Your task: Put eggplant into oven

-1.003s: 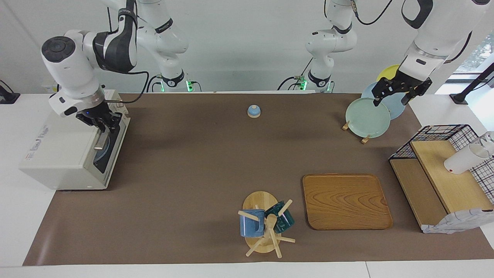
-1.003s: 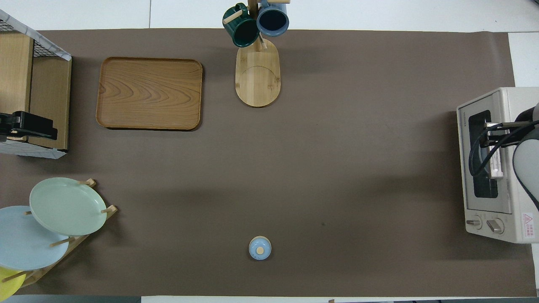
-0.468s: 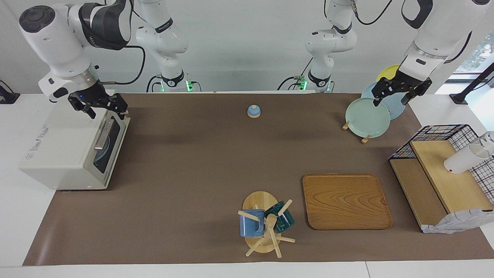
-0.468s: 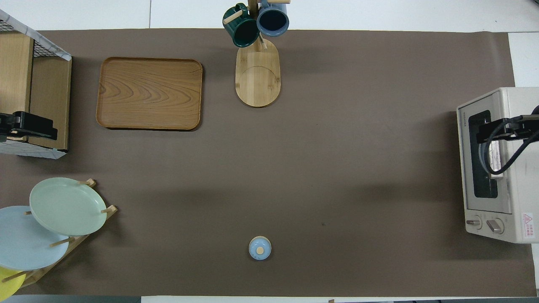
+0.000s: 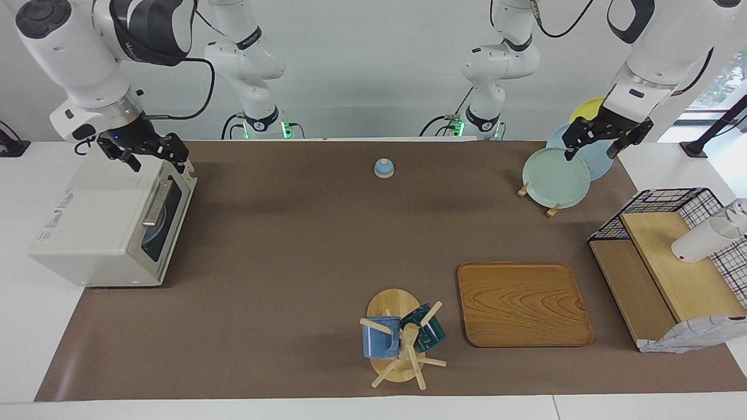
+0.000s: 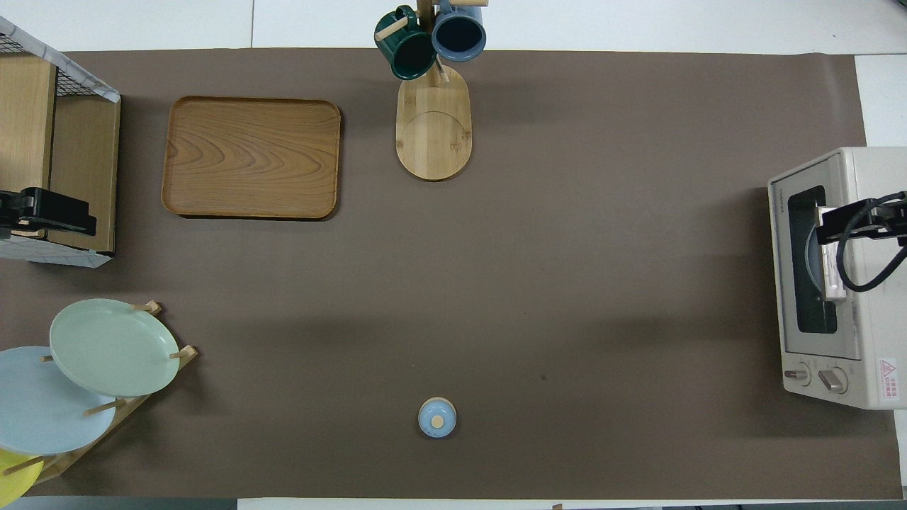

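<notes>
The off-white oven (image 5: 87, 233) stands at the right arm's end of the table with its glass door shut; it also shows in the overhead view (image 6: 868, 297). A pale round shape shows dimly through the glass. The eggplant is out of view. My right gripper (image 5: 154, 154) hangs open and empty above the oven's top front edge, clear of the bar handle (image 5: 153, 205); in the overhead view it (image 6: 843, 223) lies over the door. My left gripper (image 5: 590, 150) is open and empty, waiting near the wire-and-wood rack (image 5: 551, 209).
Green (image 5: 554, 178), blue and yellow plates stand in the rack. A small blue lidded knob (image 5: 383, 168) sits near the robots. A wooden tray (image 5: 523, 303), a mug tree (image 5: 402, 341) with two mugs, and a wire-and-wood rack (image 5: 671, 274) holding a white cup (image 5: 700, 242) lie farther off.
My right gripper has let go of the oven's door handle and risen above the oven's top edge. The door stays shut. The left arm has not moved.
</notes>
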`<state>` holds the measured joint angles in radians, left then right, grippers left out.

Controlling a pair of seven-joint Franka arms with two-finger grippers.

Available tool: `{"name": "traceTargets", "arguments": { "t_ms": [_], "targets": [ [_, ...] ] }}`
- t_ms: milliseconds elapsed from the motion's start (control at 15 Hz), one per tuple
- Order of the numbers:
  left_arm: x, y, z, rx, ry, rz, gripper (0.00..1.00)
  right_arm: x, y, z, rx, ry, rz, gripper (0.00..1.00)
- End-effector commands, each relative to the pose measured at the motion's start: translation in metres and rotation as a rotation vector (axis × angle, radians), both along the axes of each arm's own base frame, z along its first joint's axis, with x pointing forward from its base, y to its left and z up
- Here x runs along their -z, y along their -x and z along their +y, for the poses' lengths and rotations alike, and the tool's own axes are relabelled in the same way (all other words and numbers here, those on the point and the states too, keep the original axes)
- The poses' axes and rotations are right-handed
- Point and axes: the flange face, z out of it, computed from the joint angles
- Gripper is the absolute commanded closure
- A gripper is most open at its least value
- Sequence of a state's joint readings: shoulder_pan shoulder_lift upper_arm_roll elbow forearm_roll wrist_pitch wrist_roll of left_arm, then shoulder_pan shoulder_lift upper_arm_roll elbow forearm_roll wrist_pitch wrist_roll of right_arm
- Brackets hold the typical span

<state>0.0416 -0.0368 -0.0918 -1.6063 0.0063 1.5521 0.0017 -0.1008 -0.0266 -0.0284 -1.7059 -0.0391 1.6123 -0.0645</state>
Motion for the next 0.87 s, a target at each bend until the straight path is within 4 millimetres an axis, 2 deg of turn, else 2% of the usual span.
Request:
{"name": "traceTargets", "arguments": {
  "t_ms": [0, 67, 201, 803],
  "targets": [
    [-0.002, 0.004, 0.001, -0.003, -0.014, -0.001, 0.00, -0.009, -0.004, -0.001, -0.018, -0.016, -0.006, 0.00],
    [-0.002, 0.005, 0.002, -0.004, -0.016, 0.000, 0.00, -0.012, -0.005, 0.007, -0.032, -0.013, -0.003, 0.00],
    [-0.002, 0.005, 0.002, -0.004, -0.014, 0.000, 0.00, -0.011, -0.004, 0.007, -0.030, -0.016, 0.002, 0.00],
    [-0.002, 0.005, 0.002, -0.004, -0.016, 0.000, 0.00, -0.003, -0.012, -0.001, -0.011, -0.018, 0.015, 0.00]
  ]
}}
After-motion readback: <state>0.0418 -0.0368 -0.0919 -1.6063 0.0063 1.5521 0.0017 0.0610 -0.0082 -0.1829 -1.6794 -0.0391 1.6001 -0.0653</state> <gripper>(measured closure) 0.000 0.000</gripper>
